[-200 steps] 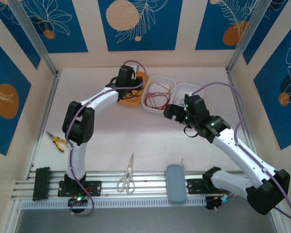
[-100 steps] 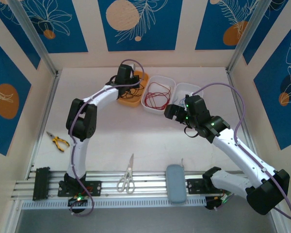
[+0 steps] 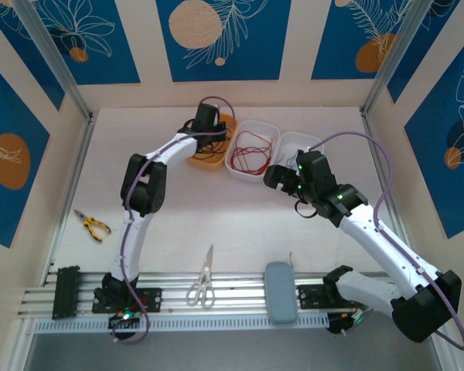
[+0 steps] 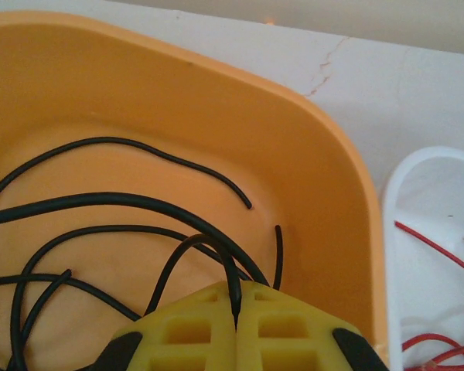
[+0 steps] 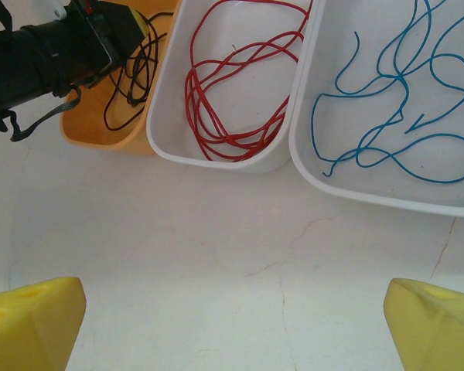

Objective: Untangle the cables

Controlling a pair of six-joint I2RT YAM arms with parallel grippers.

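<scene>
At the table's (image 3: 216,224) far side, what has the left gripper (image 4: 236,313) got? (Desk)

A black cable (image 4: 233,286). The yellow pads (image 4: 216,309) are pressed together on it just above the orange tub (image 4: 317,147). The strand arches up from the tub floor and runs straight down between them. More black cable lies curled in loose curves on the floor of that tub. (Photographer)

And the right gripper (image 5: 232,321)? (Desk)

Spread wide, holding nothing. Its two yellow fingers (image 5: 31,325) frame bare tabletop just short of the tubs, touching none of them. From above, it hangs near the front end of the middle tub (image 5: 164,116). (Photographer)

Where do the other cables sit? (Desk)

Sorted by colour, three tubs side by side along the back. The red cables (image 5: 224,141) are coiled in long overlapping loops in the white middle tub, next to the orange one. The blue cables (image 5: 394,85) sprawl across the white right tub (image 5: 303,131), crossing one another in several places. No strand of any colour lies on the table between the tubs. (Photographer)

Anything else on the table? (Desk)

Scissors (image 3: 203,284) and a grey case (image 3: 281,292) lie by the near rail, and the pliers (image 3: 93,226) are off to the left. All three are well apart from the tubs. (Photographer)
</scene>
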